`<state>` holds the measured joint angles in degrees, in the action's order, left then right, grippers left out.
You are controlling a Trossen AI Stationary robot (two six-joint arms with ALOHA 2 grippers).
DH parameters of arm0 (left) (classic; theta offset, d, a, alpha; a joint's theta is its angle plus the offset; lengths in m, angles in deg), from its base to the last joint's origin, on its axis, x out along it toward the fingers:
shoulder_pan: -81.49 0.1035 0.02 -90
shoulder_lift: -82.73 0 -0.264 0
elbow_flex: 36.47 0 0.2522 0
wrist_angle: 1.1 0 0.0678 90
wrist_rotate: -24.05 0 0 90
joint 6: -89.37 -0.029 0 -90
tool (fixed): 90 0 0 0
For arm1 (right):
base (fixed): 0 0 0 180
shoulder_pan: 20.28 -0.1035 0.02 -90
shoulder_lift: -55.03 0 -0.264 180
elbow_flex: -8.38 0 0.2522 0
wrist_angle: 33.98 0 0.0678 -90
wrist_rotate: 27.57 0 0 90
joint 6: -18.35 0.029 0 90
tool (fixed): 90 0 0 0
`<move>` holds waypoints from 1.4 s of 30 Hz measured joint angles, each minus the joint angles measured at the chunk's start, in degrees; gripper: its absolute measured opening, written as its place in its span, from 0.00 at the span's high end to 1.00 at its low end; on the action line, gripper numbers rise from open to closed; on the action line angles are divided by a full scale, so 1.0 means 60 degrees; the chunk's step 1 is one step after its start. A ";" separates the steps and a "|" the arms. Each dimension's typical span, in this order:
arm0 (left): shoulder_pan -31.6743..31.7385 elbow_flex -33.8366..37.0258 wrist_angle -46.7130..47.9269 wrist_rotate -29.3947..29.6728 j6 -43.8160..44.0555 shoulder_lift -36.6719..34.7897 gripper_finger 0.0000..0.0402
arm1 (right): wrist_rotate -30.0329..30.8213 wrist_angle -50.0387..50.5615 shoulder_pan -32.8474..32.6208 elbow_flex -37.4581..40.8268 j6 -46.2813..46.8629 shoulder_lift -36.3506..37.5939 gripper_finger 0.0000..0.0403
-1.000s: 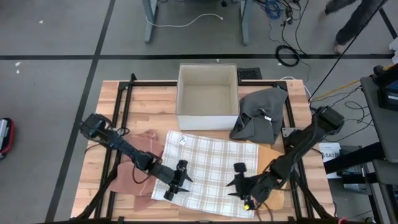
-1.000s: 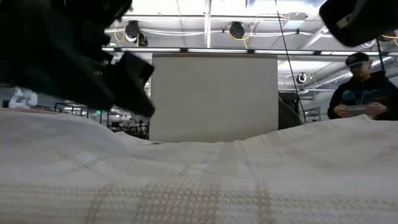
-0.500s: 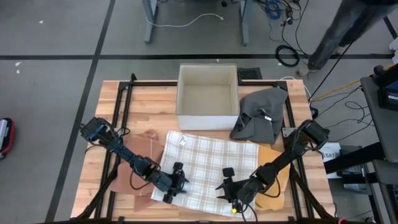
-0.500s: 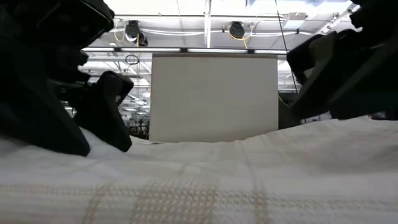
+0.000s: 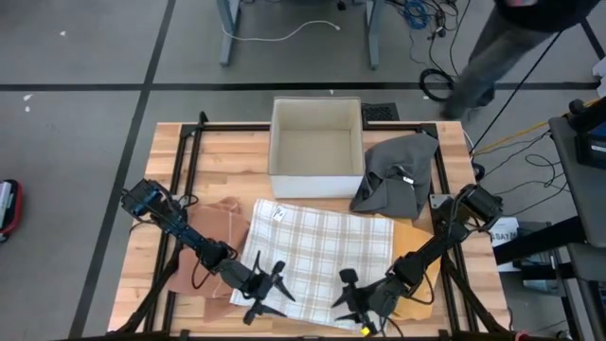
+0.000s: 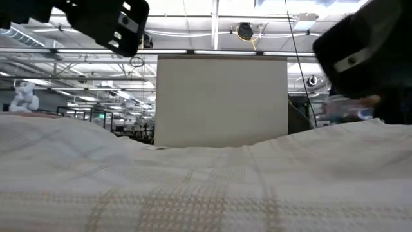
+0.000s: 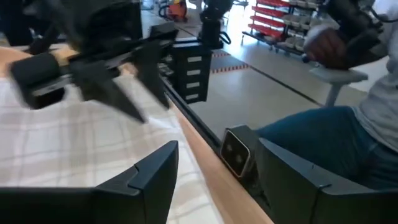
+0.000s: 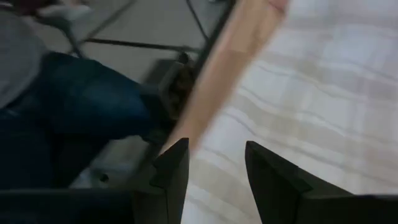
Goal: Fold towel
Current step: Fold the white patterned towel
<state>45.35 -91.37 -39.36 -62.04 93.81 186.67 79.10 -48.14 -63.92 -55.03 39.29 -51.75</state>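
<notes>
A white towel with tan checks lies spread flat on the wooden table; it fills the foreground of the low view. My left gripper hovers open over the towel's near left corner, pointing at the table's near edge. My right gripper hovers open over the towel's near edge, right of centre. In the low view both stand clear above the cloth, the left and the right. The left wrist view also shows the right gripper over the towel.
A white open box stands at the far middle, with a crumpled grey cloth to its right. A pinkish cloth lies left of the towel, a tan one right of it. A person in jeans sits at the near edge.
Both grippers have gone toward the table's near edge. The left one has tipped upward and risen off the cloth. The right one has sunk and drifted slightly left. The towel lies as before.
</notes>
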 joint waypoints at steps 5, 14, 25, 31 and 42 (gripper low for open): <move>-0.0087 0.0000 0.0155 0.0022 0.0139 0.0000 0.45 | -0.0013 -0.1055 -0.0112 0.0000 -0.0473 0.0000 0.64; -0.0533 0.0000 0.1377 0.0005 -0.0285 0.0000 0.45 | 0.0033 -0.2032 -0.0026 0.0004 -0.1305 0.0004 0.64; -0.0684 0.0000 0.1296 0.0416 -0.0202 0.0000 0.45 | -0.0083 -0.2025 -0.0533 0.0004 -0.0779 0.0004 0.64; -0.0675 0.0000 0.1469 0.0164 -0.0043 0.0000 0.45 | 0.0017 -0.1787 -0.0955 0.0004 -0.0377 -0.0020 0.64; -0.0377 0.0002 0.1162 0.0498 -0.0323 0.0000 0.45 | -0.0135 0.0587 -0.1504 0.0004 0.2721 -0.0029 0.64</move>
<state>43.09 -91.36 -32.39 -59.05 91.87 186.67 78.29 -44.61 -72.94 -55.01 55.62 -51.92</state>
